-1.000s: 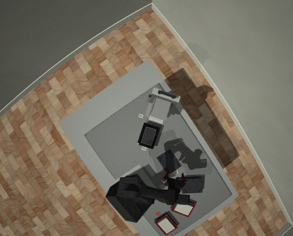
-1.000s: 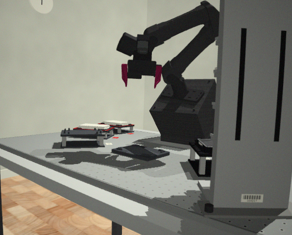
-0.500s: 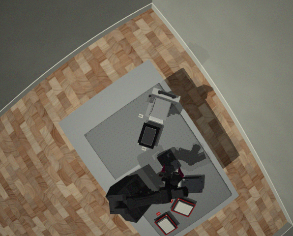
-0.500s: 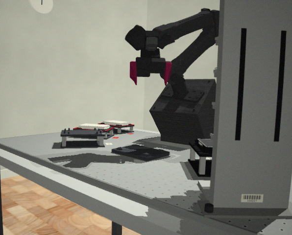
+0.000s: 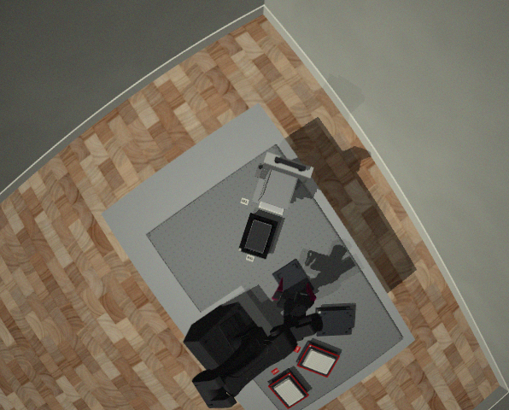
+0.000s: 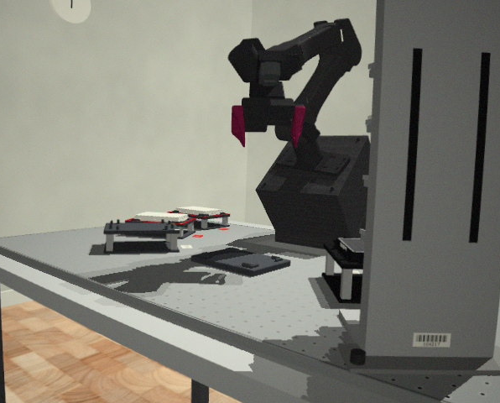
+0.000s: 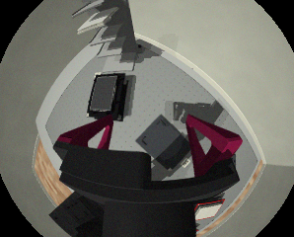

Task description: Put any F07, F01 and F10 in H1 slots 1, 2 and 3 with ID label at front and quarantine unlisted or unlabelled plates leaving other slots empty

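Note:
My gripper [image 6: 268, 127] with red fingers is open and empty, high above the deck; it also shows in the top view [image 5: 292, 289] and in the wrist view [image 7: 157, 138]. The plate hotel H1 [image 5: 281, 183] stands at the far end of the deck, a tall grey tower in the side view [image 6: 436, 186]. A white plate edge [image 5: 271, 207] sticks out at its front. A dark nest [image 5: 258, 235] with a grey plate on it stands just before the hotel. Two red-edged quarantine nests each hold a white plate [image 5: 318, 360] [image 5: 289, 388]. No plate labels are readable.
A low flat dark nest [image 5: 291, 272] lies under my gripper and shows in the side view [image 6: 241, 261]. A raised empty dark nest [image 5: 336, 319] stands beside the quarantine nests. The arm's black base [image 5: 221, 330] sits at the deck's near edge.

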`<move>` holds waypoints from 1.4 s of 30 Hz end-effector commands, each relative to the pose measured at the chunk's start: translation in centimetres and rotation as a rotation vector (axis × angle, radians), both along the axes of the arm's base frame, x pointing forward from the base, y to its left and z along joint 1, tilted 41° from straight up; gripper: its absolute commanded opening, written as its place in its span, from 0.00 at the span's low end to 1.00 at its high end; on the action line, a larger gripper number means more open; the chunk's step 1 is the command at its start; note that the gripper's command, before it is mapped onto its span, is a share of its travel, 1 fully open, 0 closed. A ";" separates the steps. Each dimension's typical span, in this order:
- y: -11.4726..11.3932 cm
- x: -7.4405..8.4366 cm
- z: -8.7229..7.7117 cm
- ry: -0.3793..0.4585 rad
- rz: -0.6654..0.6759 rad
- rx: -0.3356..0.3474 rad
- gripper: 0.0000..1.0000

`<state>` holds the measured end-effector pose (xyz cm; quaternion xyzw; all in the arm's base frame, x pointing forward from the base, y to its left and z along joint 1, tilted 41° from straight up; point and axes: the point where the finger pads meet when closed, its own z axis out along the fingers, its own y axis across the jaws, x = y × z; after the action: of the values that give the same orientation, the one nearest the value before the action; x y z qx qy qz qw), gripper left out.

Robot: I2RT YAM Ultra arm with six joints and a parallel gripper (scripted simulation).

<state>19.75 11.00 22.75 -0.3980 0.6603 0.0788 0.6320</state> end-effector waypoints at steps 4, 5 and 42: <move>3.7 -0.3 1.2 -0.021 -0.071 0.045 1.00; 4.0 -0.4 1.2 -0.020 -0.071 0.045 1.00; 10.7 -2.3 0.4 -0.016 -0.070 0.046 1.00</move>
<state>17.09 21.54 21.95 -0.3995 0.6630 0.0739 0.6288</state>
